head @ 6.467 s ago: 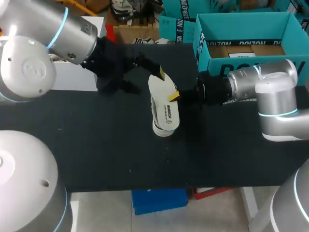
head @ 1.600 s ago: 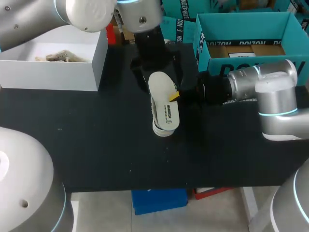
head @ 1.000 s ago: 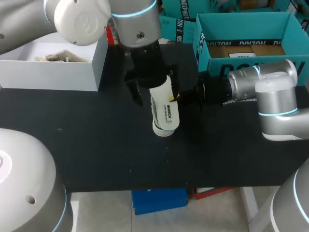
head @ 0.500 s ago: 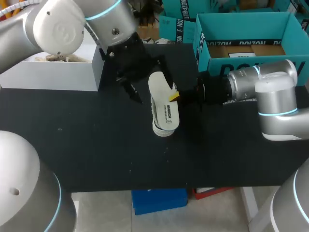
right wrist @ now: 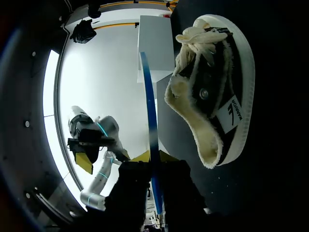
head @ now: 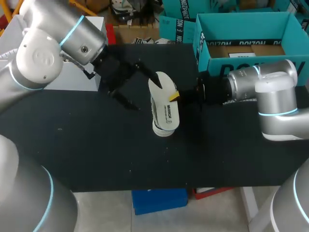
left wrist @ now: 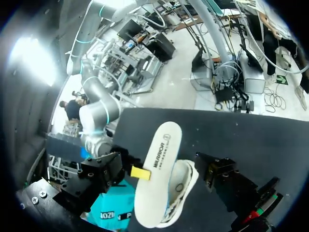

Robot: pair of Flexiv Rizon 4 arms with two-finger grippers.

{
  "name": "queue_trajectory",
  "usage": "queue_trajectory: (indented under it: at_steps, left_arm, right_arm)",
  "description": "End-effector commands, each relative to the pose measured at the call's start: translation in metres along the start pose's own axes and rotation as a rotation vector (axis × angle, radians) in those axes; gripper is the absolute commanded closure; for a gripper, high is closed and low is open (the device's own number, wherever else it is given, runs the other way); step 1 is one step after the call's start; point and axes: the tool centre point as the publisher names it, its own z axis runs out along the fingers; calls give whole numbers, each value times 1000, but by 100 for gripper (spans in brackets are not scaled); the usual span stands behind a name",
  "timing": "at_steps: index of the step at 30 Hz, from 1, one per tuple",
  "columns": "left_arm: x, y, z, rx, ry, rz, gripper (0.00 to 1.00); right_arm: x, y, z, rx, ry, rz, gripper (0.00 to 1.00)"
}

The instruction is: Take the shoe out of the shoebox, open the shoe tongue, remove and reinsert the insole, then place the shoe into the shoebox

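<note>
A white insole (head: 163,94) is held flat above mid-table, and my right gripper (head: 175,95) is shut on its right rim. In the right wrist view it shows edge-on as a thin blue strip (right wrist: 151,135) between that gripper's (right wrist: 152,157) yellow tips. The low shoe (head: 155,116) stands on its sole beneath the insole; its fleecy lining and knotted laces (right wrist: 203,92) face the right wrist camera. My left gripper (head: 146,94) hovers open just left of the insole, holding nothing. The left wrist view looks down on the insole (left wrist: 159,169) and the shoe (left wrist: 183,188) under it.
The open teal shoebox (head: 203,46) stands at the back right, behind my right arm. A white box (head: 72,81) sits at the back left, mostly hidden by my left arm. Bare black tabletop (head: 96,150) stretches along the front.
My left arm has come down a little and turned, and its open gripper now sits left of the insole. The right gripper, insole and shoe have not moved.
</note>
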Motion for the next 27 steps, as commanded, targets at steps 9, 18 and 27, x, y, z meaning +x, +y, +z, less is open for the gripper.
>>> queue_trajectory:
  at_steps: [9, 18, 27]
  left_arm:
    - [16, 13, 2, -131, -454, -40, 0]
    - [16, 13, 2, -131, -454, -40, 0]
    - [16, 13, 2, -131, -454, -40, 0]
  right_arm:
    - [-1, 0, 1, 0, 0, 0, 100]
    - [-1, 0, 1, 0, 0, 0, 100]
    - [-1, 0, 1, 0, 0, 0, 100]
